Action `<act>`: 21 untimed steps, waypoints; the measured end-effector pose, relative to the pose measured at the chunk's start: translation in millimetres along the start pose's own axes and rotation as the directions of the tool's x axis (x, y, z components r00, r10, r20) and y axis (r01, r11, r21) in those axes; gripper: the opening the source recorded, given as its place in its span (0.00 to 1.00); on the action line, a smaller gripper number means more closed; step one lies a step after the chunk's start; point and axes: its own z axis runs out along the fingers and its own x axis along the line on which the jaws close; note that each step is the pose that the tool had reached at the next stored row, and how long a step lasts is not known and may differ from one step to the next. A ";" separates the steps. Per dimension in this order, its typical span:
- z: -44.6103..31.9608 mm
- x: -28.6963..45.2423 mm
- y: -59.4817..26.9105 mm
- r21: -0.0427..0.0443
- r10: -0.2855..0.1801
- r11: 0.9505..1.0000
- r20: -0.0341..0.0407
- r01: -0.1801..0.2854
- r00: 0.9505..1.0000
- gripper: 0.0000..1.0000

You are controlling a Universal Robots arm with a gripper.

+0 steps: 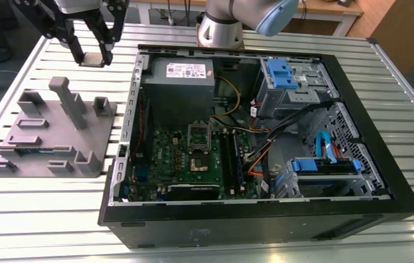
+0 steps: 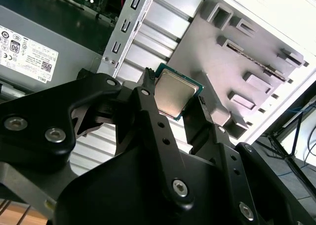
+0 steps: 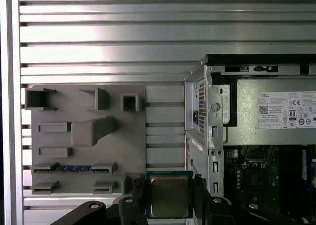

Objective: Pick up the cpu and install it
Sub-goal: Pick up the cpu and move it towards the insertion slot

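One cpu (image 2: 177, 93) sits pinched by its edges between my gripper's (image 3: 169, 188) two fingers. I hold it above the slatted table (image 1: 46, 219), over the gap between the grey fixture (image 1: 60, 137) and the open computer case (image 1: 228, 224).

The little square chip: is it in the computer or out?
Out. The gripper holds the chip above the table, beside the open computer, not on the green board inside.

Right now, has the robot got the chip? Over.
End effector shut on chip. Chip held in the air between grey holder and computer case, not yet installed. Nothing seen blocking it.
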 end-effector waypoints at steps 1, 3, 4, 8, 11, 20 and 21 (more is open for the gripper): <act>0.0 -1.1 0.0 0.000 0.000 1.000 0.000 0.000 1.000 0.47; 0.1 -3.6 0.1 0.000 0.000 1.000 0.000 0.000 1.000 0.47; 0.2 -4.9 0.1 0.000 0.000 1.000 0.000 0.000 1.000 0.47; 0.4 -10.8 0.3 0.000 0.000 1.000 -0.001 0.000 1.000 0.47; 0.6 -16.0 0.5 0.000 0.000 1.000 -0.002 0.000 1.000 0.47; 1.0 -29.0 0.9 0.000 0.000 1.000 -0.004 0.000 1.000 0.47; 0.9 -29.0 0.9 0.000 0.000 1.000 -0.004 0.000 1.000 0.47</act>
